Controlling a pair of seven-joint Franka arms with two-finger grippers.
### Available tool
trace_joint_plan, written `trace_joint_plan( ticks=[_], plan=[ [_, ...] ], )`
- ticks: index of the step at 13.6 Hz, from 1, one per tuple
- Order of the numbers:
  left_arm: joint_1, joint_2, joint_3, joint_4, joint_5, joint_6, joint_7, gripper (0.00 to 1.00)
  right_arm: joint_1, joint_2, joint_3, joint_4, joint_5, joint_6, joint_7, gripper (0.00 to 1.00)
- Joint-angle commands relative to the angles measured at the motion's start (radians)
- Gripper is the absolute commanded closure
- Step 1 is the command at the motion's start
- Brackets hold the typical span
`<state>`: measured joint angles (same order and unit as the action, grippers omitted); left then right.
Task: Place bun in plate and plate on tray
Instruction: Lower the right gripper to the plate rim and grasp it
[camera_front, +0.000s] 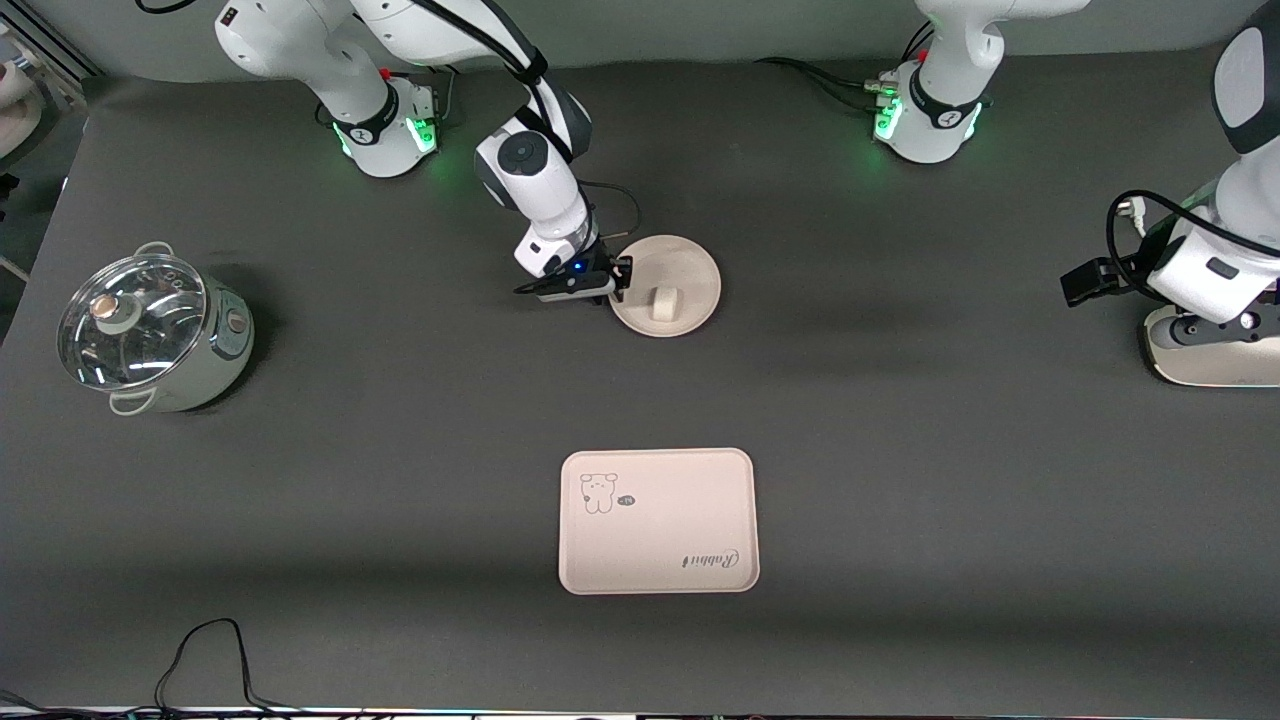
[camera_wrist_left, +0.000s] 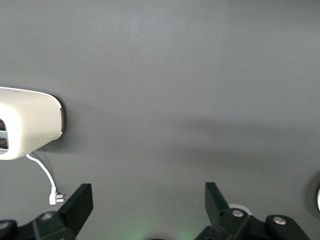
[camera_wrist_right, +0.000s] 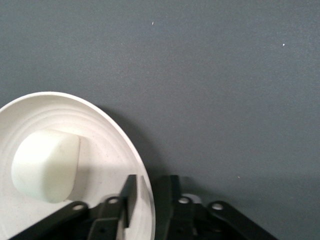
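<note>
Round cream-white shallow plate, small white stubby bun inside: rim between narrow, closing right gripper fingers; rectangular cream printed tray lies nearer the front camera. Left gripper waits, wide.

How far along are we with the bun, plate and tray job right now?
Done: the bun already lies in the plate. In hand: the right gripper has its fingers either side of the plate's rim, closing on it at the edge toward the right arm's end. Left: carrying the plate to the tray, which sits bare nearer the front camera. The left gripper waits open over the table.
</note>
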<state>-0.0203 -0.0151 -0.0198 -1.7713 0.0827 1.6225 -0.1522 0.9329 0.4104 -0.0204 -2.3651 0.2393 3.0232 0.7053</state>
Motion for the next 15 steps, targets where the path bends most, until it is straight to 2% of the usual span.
trace_joint_plan(
  ticks=[1, 6, 7, 10, 12, 15],
  plan=[
    [0.000, -0.005, -0.003, 0.029, 0.011, -0.035, 0.013, 0.00, 0.012, 0.007, -0.001, 0.012, 0.028, 0.010, 0.008, 0.95],
    [0.002, -0.071, -0.006, -0.003, 0.002, -0.033, 0.007, 0.00, -0.002, -0.024, -0.001, 0.010, 0.028, 0.005, -0.003, 1.00],
    [0.000, -0.071, -0.009, -0.007, 0.002, -0.033, -0.001, 0.00, -0.008, -0.045, -0.003, 0.010, 0.026, -0.004, -0.004, 1.00],
    [0.003, -0.077, -0.049, -0.020, 0.005, -0.033, -0.039, 0.00, -0.075, -0.172, 0.003, 0.015, 0.031, -0.145, -0.047, 1.00],
    [0.011, -0.078, -0.060, -0.020, 0.005, -0.035, -0.043, 0.00, -0.091, -0.234, 0.003, 0.042, 0.076, -0.240, -0.088, 1.00],
    [0.011, -0.075, -0.058, -0.020, 0.005, -0.038, -0.038, 0.00, -0.091, -0.240, -0.003, 0.095, 0.230, -0.300, -0.188, 1.00]
  ],
)
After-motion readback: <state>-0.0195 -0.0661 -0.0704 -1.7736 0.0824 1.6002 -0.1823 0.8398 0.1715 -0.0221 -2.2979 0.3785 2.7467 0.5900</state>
